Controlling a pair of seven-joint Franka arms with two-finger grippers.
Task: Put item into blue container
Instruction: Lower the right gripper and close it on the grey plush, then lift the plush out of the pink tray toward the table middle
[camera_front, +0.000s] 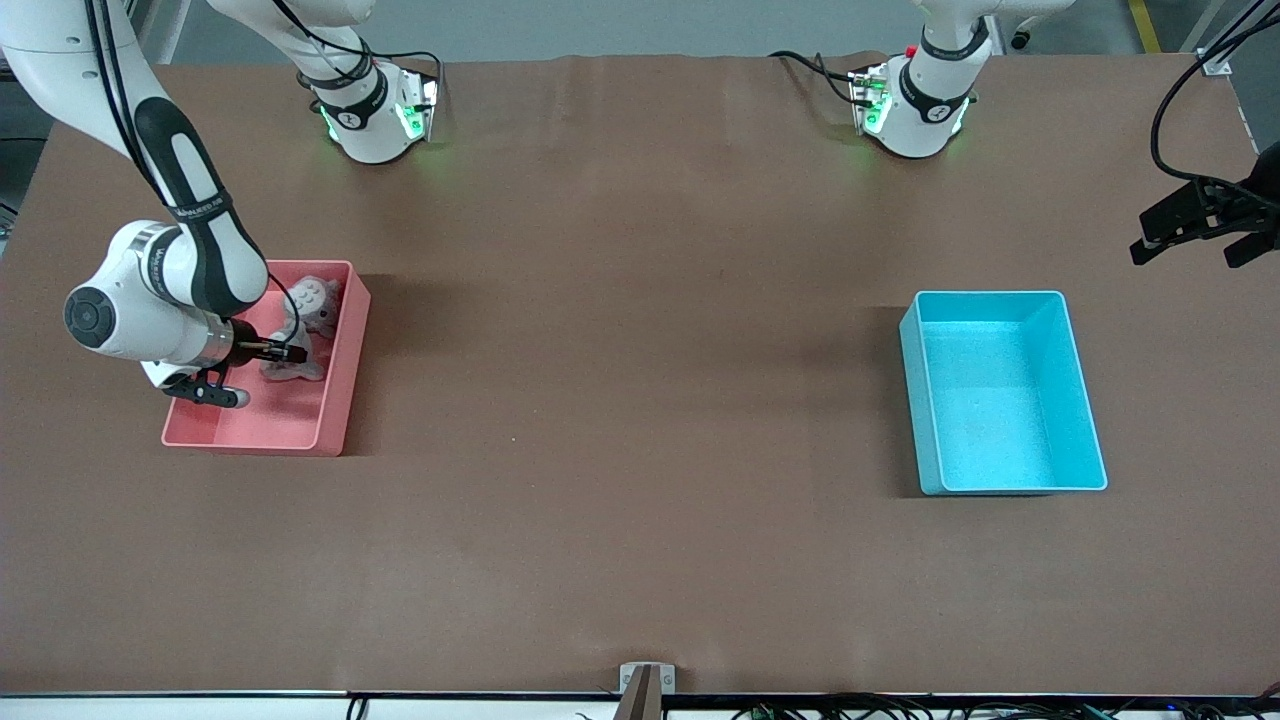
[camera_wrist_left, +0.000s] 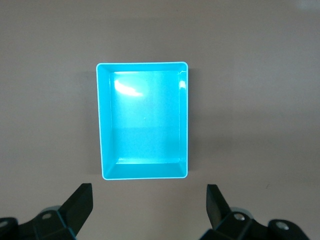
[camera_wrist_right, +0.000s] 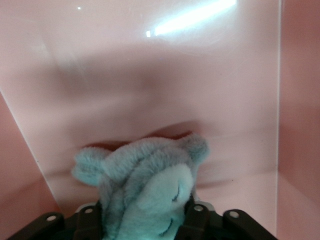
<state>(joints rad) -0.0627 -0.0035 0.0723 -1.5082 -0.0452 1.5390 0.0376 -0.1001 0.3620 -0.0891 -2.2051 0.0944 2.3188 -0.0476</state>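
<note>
The item is a grey plush toy (camera_front: 310, 310) lying in the pink bin (camera_front: 340, 400) at the right arm's end of the table. My right gripper (camera_front: 290, 352) reaches down into that bin. In the right wrist view its fingers (camera_wrist_right: 197, 220) press on both sides of the plush toy (camera_wrist_right: 150, 190), closing on it, with the pink bin wall (camera_wrist_right: 150, 75) ahead. The blue container (camera_front: 1000, 400) stands empty toward the left arm's end. My left gripper (camera_front: 1190, 235) hangs open and waits above the table beside it. In the left wrist view, the left gripper (camera_wrist_left: 150, 205) is wide apart with the blue container (camera_wrist_left: 145, 120) below.
Brown table surface (camera_front: 640, 400) spreads wide between the two bins. The arm bases (camera_front: 375, 120) stand along the table edge farthest from the front camera. A small bracket (camera_front: 647, 685) sits at the nearest edge.
</note>
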